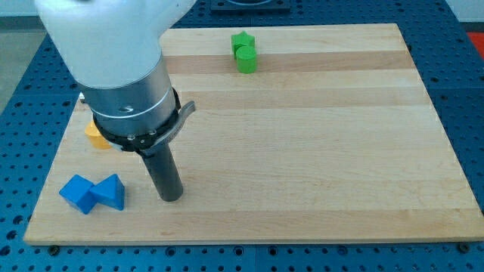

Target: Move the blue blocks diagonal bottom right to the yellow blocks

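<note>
Blocks of blue sit together near the board's [302,151] bottom-left corner: a blue cube-like block [78,193] touching a blue triangular block [110,192] on its right, both close to the bottom edge. The arm's tip [171,196] rests on the wood just to the right of the triangular one, apart from it (there is no gripper to open or shut, only the dark rod). A yellow-orange block [96,136] lies above them near the left edge, mostly hidden by the arm's housing, while two green blocks [243,52] touch near the top edge; wood spreads bare across the view's right.
</note>
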Available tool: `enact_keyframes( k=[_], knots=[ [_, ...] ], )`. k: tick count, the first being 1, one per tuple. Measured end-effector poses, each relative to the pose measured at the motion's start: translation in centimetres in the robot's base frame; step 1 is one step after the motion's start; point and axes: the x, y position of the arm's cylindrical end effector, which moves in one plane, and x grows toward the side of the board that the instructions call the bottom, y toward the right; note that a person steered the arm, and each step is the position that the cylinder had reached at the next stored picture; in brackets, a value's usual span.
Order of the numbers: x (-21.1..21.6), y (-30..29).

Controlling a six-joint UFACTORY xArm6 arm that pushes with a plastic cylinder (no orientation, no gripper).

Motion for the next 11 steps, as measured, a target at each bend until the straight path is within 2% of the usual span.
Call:
enact_keyframes(
  k=[1,2,3,4,5,6,7,8,9,11],
  knots=[
    [-1.5,0.6],
    [-8.2,4.1],
    [-10.3,4.7],
    [-10.3,4.7],
    [-7.4,4.7],
    [0.5,4.7],
    [0.5,4.2],
    [3.6,-1.6],
    [3.9,-2.2],
    [5.5,-8.7]
  ],
)
